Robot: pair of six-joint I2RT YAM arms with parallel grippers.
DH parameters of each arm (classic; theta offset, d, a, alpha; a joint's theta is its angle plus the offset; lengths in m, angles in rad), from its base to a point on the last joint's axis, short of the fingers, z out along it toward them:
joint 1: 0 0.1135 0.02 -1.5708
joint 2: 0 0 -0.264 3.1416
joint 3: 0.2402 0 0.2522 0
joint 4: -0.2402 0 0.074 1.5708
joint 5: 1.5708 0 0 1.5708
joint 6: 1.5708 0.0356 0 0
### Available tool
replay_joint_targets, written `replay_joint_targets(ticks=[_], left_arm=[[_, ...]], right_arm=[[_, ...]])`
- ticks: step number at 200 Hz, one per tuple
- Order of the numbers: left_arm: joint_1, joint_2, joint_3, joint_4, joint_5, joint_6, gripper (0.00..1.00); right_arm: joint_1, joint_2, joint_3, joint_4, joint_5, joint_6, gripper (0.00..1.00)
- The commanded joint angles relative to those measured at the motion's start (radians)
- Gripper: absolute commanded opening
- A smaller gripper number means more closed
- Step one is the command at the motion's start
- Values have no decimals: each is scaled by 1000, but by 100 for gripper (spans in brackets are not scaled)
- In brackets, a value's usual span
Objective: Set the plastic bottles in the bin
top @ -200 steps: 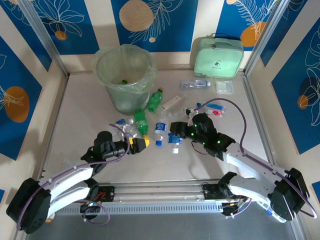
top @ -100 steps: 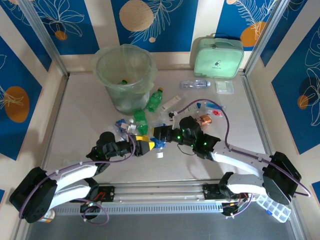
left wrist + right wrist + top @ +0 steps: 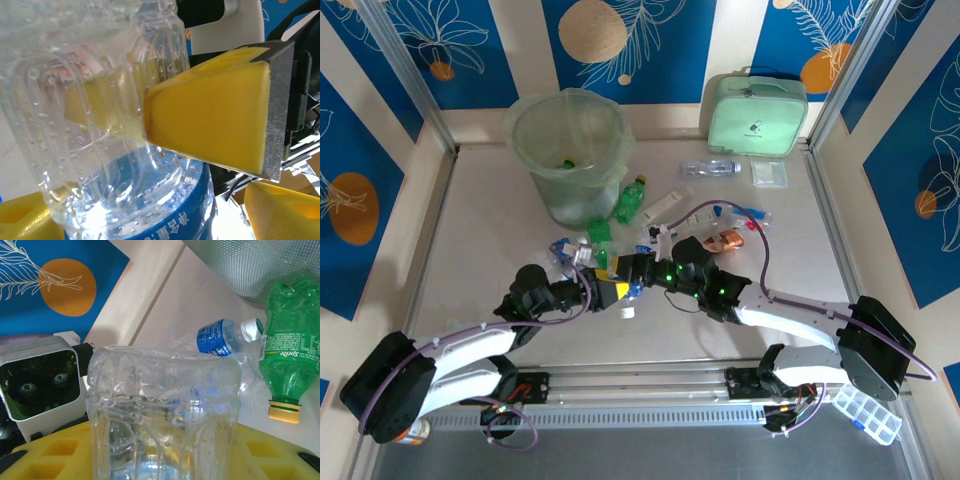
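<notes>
A clear bottle with a blue label (image 3: pixel 634 286) hangs just above the table's middle, and my right gripper (image 3: pixel 632 272) is shut on it. The right wrist view has its ribbed body (image 3: pixel 160 410) standing between my yellow fingers (image 3: pixel 50 450). My left gripper (image 3: pixel 610 290) meets it from the left, open, its fingers either side of the labelled end (image 3: pixel 150 215). The right gripper's finger (image 3: pixel 210 120) presses the bottle's side. The bin (image 3: pixel 568 155) stands at the back left with a bottle inside. Green bottles (image 3: pixel 630 200) (image 3: pixel 290 360) and a blue-labelled one (image 3: pixel 220 337) lie near its foot.
A mint-green case (image 3: pixel 757 112) stands at the back right, with another clear bottle (image 3: pixel 710 168) and a small packet (image 3: pixel 769 172) in front of it. Small clutter and a copper-coloured piece (image 3: pixel 728 240) lie right of centre. The held bottle's white cap (image 3: pixel 627 311) hangs near the grippers.
My right arm has carried the clear bottle leftwards to the left gripper. The left gripper has moved up to it and its jaws have narrowed around the bottle.
</notes>
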State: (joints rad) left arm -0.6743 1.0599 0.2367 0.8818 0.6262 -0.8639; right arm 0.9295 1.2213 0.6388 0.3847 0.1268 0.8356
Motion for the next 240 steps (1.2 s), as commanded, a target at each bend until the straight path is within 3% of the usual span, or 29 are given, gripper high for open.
replay_joint_targets(ticks=[1, 15, 54, 60, 72, 79, 124, 162, 191, 207, 240], left_arm=[[-24, -12, 13, 63, 50, 2, 74], [-24, -18, 15, 49, 48, 10, 68], [-25, -48, 15, 12, 38, 29, 64], [-24, -53, 15, 6, 35, 34, 64], [-25, -68, 15, -19, 24, 44, 64], [-25, -78, 17, -36, 17, 53, 64], [-25, -190, 24, -241, -83, 153, 64], [-25, -286, 46, -468, -240, 241, 62], [-25, -332, 54, -557, -314, 268, 61], [-25, -348, 87, -642, -393, 260, 55], [-25, -336, 294, -938, -521, 289, 51]], right_arm=[[8, 14, 13, 42, 24, 11, 45], [9, 17, 17, 40, 21, 14, 44], [7, 20, 20, 21, 28, 6, 48], [7, 20, 22, 13, 30, 4, 57], [3, 19, 37, -28, 35, 1, 89], [-3, 16, 55, -74, 42, -2, 100], [-53, -132, 88, -270, 111, -108, 99], [-171, -271, 78, -485, 214, -41, 97], [-282, -325, 13, -479, 168, -38, 97], [-311, -332, -17, -490, 199, -7, 96], [-236, -325, -99, -420, 331, 2, 94]])
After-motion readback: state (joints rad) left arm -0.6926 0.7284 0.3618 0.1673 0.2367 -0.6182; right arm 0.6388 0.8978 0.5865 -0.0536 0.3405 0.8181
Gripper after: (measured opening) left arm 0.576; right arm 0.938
